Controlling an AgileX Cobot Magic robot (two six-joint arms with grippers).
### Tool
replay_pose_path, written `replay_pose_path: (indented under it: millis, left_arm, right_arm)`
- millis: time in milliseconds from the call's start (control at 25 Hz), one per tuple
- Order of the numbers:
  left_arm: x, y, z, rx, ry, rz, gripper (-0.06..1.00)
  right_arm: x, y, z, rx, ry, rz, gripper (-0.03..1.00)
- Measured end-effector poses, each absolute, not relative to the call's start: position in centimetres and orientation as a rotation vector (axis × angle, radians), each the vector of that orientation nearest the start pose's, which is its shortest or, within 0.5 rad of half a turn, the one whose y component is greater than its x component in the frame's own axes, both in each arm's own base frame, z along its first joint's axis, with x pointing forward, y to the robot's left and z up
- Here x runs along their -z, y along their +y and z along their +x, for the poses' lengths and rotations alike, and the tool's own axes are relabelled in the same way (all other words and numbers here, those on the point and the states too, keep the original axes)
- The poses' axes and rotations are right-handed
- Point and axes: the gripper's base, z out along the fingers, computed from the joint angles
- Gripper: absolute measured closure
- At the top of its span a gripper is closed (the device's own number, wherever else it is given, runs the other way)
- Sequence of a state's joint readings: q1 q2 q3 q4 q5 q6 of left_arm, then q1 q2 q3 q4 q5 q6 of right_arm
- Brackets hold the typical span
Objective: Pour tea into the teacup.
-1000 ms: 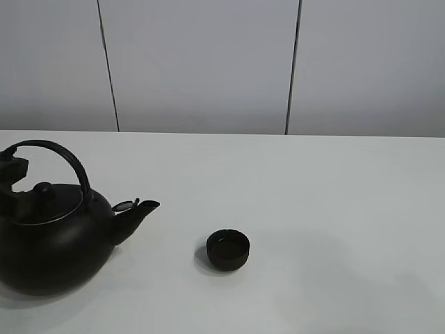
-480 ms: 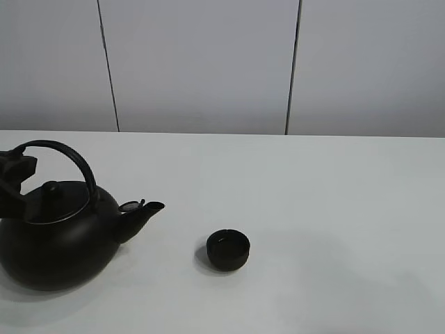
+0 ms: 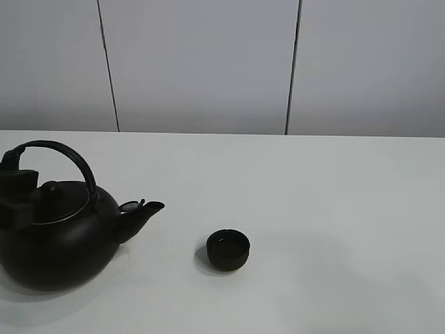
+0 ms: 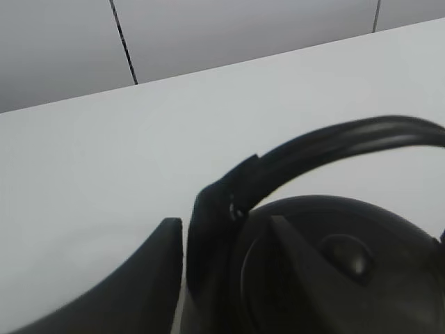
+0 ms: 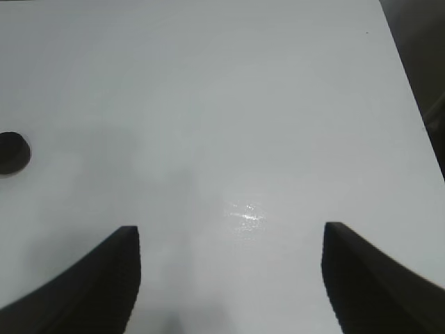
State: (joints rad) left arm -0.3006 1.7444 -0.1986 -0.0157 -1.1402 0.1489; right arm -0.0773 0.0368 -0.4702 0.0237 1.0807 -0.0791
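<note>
- One table [image 3: 334, 181], white and matte, fills the lower half of the high view; its far edge meets a pale panelled wall [image 3: 201, 62] with two dark vertical seams. In the right wrist view a side edge of the table shows, with dark floor beyond it.
- One kettle [image 3: 55, 243], round and black, sits at the left of the table in the high view, close to that view's left border. Its arched handle [image 3: 66, 153] stands over the lid, the lid knob [image 3: 47, 188] is below it, and the spout [image 3: 142, 212] points toward the cup.
- Two grippers. The left gripper [image 4: 208, 236] is at the handle's left end: the wrist view shows one dark finger [image 4: 156, 268] on the outer side of the handle and another on the inner side, the handle between them, but they are open, not clamped on the handle. In the high view it appears as dark blocks at the far left.
- The right gripper [image 5: 229, 278] hangs over bare table with its two fingers spread wide and nothing between them.
- One cup [image 3: 228, 249], small, low and black, stands on the table near the middle of the high view, right of the spout and apart from it. The right wrist view catches it at its border [image 5: 12, 152].
- Bare table lies between spout and cup, and the whole right half of the table is open.
- No writing or marks can be read on anything.
</note>
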Motion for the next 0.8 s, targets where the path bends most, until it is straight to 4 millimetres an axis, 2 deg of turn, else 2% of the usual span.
replay_pose_path:
  millis: [240,440,800]
  left_arm:
    - [-13.1,-5.6,19.6,0.077,1.824,0.352,0.65]
    - [-13.1,-4.4,17.7,0.034,1.851,0.283,0.65]
    - [-13.1,-3.2,17.5,-0.039,1.873,0.155,0.65]
  right_arm:
    - [-26.7,0.2,0.3,0.063,2.131,-0.002,0.46]
    - [-26.7,0.2,0.3,0.063,2.131,-0.002,0.46]
    - [-26.7,0.2,0.3,0.063,2.131,-0.002,0.46]
